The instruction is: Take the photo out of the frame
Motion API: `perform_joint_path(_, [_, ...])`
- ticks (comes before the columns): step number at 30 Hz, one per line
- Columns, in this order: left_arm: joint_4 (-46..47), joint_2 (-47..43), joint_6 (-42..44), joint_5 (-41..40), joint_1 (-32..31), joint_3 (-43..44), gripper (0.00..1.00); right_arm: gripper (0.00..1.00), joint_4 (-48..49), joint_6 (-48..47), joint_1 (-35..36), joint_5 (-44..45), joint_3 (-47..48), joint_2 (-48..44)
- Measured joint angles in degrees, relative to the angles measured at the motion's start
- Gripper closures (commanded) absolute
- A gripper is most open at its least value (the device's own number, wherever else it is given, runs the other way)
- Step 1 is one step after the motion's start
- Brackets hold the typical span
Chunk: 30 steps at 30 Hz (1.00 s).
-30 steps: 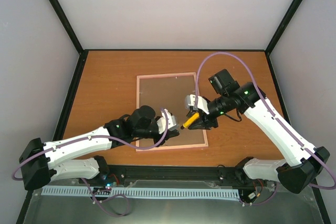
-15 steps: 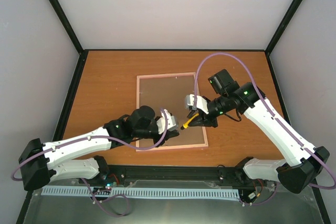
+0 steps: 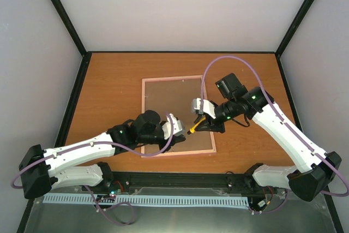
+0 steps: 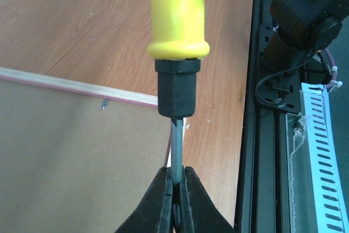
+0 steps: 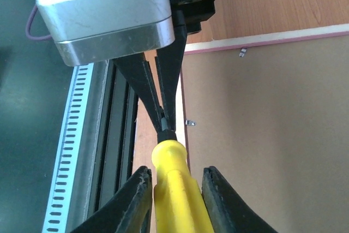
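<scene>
At the table's middle: a large rectangular picture frame with a thin bright pink border (image 3: 163, 102) lies flat with its brown board back facing up, long sides running near to far.
Frame back: plain brown board fills the frame edge to edge. A small metal tab (image 4: 102, 103) sits on the board just inside the pink border.
Table: the orange-brown wood-grain table (image 3: 109, 91) is matt, and the frame lies well apart from its left, right and far edges.
Screwdriver: a small screwdriver with a yellow plastic handle, black collar and grey metal shaft (image 4: 177, 20) hangs over the frame's near right part, gripped only by the shaft.
Right tool: the right tool (image 5: 177, 174) is closing on the yellow handle, with one black finger just off each side.
Left tool: the left tool (image 4: 175, 177) is pinched together on the grey shaft, its two black fingers meeting around it.
Arms: the white-and-black left arm (image 3: 82, 151) and right arm (image 3: 289, 129) reach in from the near edge and meet above the frame's near right part. Purple cables (image 3: 234, 57) loop along each.
Near edge: a black metal rail (image 3: 180, 178) carries the arm bases. On its near side, a white slotted cable duct (image 3: 163, 200) lies on a grey metal plate (image 3: 180, 219).
Room: pale grey-white walls (image 3: 180, 9) close the table on the left, far and right sides. Black strips (image 3: 60, 9) run up the corners and along the table's edges.
</scene>
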Motion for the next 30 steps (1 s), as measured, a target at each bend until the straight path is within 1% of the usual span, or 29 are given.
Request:
perform_joint_path(2, [0.0, -0.07, 0.0, 0.02, 0.0, -0.04, 0.99, 0.85, 0.33, 0.22, 0.0, 0.15, -0.11, 0.0])
perform_joint_path(3, [0.0, -0.09, 0.04, -0.07, 0.0, -0.07, 0.97, 0.88, 0.37, 0.39, 0.0, 0.07, -0.15, 0.0])
perform_joint_path(4, [0.0, -0.09, 0.13, -0.17, 0.0, -0.13, 0.89, 0.9, 0.31, 0.7, 0.0, -0.17, -0.2, 0.0])
perform_joint_path(6, [0.0, -0.09, -0.09, -0.83, 0.0, -0.15, 0.64, 0.96, 0.31, 1.44, 0.0, -0.33, -0.22, 0.0])
perform_joint_path(7, [0.09, -0.09, -0.37, -1.66, 0.0, -0.15, 0.56, 0.97, 0.39, 1.62, 0.02, -0.33, -0.22, -0.02])
perform_joint_path(8, [0.09, -0.09, -1.05, -3.19, 0.02, -0.15, 0.45, 0.97, 0.66, 2.16, 0.07, -0.24, -0.22, -0.09])
perform_joint_path(9, [0.04, -0.07, -2.16, -4.81, 0.04, -0.13, 0.38, 0.97, 1.11, 2.75, 0.07, 0.02, -0.22, -0.15])
perform_joint_path(10, [-0.04, -0.07, -3.48, -7.08, 0.09, -0.07, 0.34, 0.97, 1.66, 3.39, 0.07, 0.44, -0.22, -0.28])
perform_joint_path(12, [-0.7, -0.09, -6.25, -11.02, 0.09, 0.28, 0.31, 0.97, 3.67, 5.44, -0.02, 1.84, -0.31, -0.66])
perform_joint_path(13, [-1.75, -0.24, -9.35, -14.23, 0.09, 0.74, 0.3, 0.97, 4.72, 6.32, -0.15, 2.36, -0.46, -0.79])
perform_joint_path(15, [-3.28, -0.68, -12.74, -17.42, 0.09, 1.22, 0.3, 0.97, 7.45, 8.41, -1.01, 3.3, -1.22, -1.16])
perform_joint_path(18, [-7.98, -2.86, -23.65, -25.62, 0.09, 1.77, 0.29, 0.97, 13.7, 13.05, -3.17, 6.23, -3.93, -1.68])
perform_joint_path(21, [-14.16, -6.14, -36.85, -32.79, 0.28, 1.42, 0.29, 0.97, 24.22, 20.2, -6.56, 13.18, -10.58, -3.45])
perform_joint_path(23, [-16.9, -8.07, -43.56, -34.88, 0.52, 0.31, 0.32, 0.97, 29.49, 23.89, -8.55, 16.74, -14.43, -4.42])
perform_joint_path(26, [-20.17, -9.29, -51.47, -35.41, 2.58, -2.62, 0.34, 0.97, 35.87, 28.92, -10.51, 20.28, -17.99, -4.28])
perform_joint_path(30, [-23.78, -6.88, -56.3, -35.23, 6.36, -5.25, 0.38, 0.97, 44.13, 32.54, -10.62, 20.04, -23.19, -4.42])
